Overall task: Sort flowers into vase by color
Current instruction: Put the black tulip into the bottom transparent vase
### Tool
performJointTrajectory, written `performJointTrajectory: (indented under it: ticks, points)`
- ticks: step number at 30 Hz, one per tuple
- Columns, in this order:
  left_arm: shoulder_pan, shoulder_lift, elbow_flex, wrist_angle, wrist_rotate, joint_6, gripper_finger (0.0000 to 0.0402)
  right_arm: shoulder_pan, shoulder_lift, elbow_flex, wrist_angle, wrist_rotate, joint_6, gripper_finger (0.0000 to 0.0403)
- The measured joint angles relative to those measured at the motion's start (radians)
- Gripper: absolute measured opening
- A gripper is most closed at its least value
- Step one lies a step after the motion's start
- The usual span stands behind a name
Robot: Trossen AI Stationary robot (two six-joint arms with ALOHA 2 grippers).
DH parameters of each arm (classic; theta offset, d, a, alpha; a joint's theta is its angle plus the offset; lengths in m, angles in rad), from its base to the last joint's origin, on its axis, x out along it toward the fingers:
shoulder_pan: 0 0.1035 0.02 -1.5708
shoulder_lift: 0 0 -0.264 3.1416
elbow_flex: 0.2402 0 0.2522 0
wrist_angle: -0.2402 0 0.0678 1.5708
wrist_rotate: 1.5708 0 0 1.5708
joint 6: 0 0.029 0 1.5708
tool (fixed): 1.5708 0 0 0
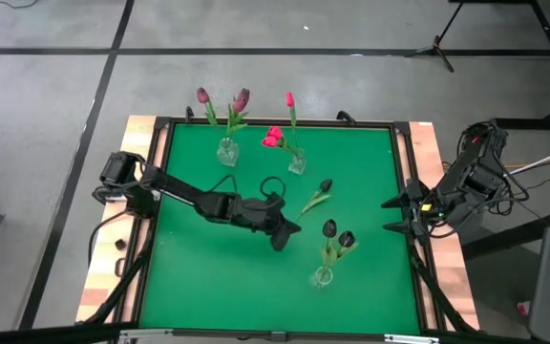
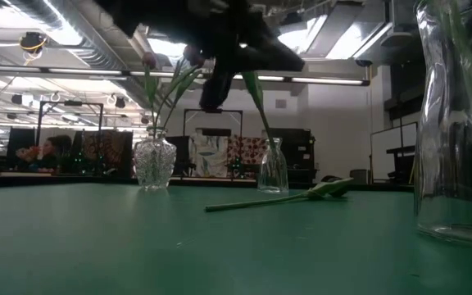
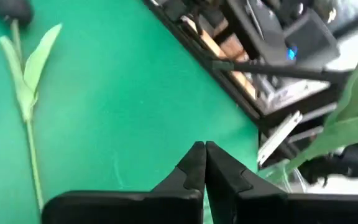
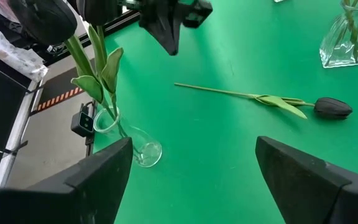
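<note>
A near-black flower (image 1: 317, 197) lies flat on the green mat, also seen in the right wrist view as flower (image 4: 263, 99) and in the left wrist view as flower (image 3: 27, 93). My left gripper (image 1: 283, 239) hangs shut above the mat, just toward the near side of this flower's stem end, and touches nothing; its shut fingers (image 3: 204, 158) show in its wrist view. A near vase (image 1: 323, 276) holds two near-black flowers. A far-left vase (image 1: 227, 151) holds two purple ones. A far-middle vase (image 1: 297, 163) holds pink ones. My right gripper (image 1: 392, 216) waits open at the table's right edge.
A raised black frame (image 1: 405, 162) runs round the mat, with wooden boards beyond it. Bare mat lies on the left half and the near-left corner. In the low view the near vase (image 2: 457, 123) stands large at the right, and my left gripper (image 2: 211, 98) hangs well above the mat.
</note>
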Motion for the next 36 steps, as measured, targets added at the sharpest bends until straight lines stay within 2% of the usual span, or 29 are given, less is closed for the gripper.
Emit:
performJointTrajectory:
  ticks: [2,6,13,17,20,26,28,36]
  points:
    - [0.005,-0.001,0.054,-0.073,0.039,0.062,0.0013,0.000,0.000,0.000,0.000,0.000,0.000,0.0340]
    - [0.009,-0.002,0.098,-0.087,0.081,0.168,0.0055,0.000,0.000,0.000,-0.001,0.000,0.000,0.0340]
    - [0.024,-0.002,0.108,-0.143,0.061,0.177,0.0131,0.000,0.000,0.000,-0.008,-0.053,0.001,0.0340]
    - [0.021,-0.002,0.107,-0.267,-0.064,0.173,0.0159,0.000,0.000,0.000,-0.009,-0.063,0.000,0.0340]
    - [0.021,-0.002,0.107,-0.290,-0.149,0.155,0.0165,0.000,0.000,0.000,-0.009,-0.063,0.017,0.0340]
    - [-0.014,0.012,0.107,-0.289,-0.391,0.310,0.0166,0.000,0.000,0.000,-0.009,-0.063,0.028,0.0340]
    - [-0.021,0.028,0.107,-0.282,-0.418,0.310,0.0166,0.000,0.000,0.000,-0.009,-0.063,0.029,0.0340]
    - [-0.026,0.119,0.107,-0.194,-0.418,0.270,0.0166,0.000,0.000,0.000,-0.010,-0.063,0.031,0.0340]
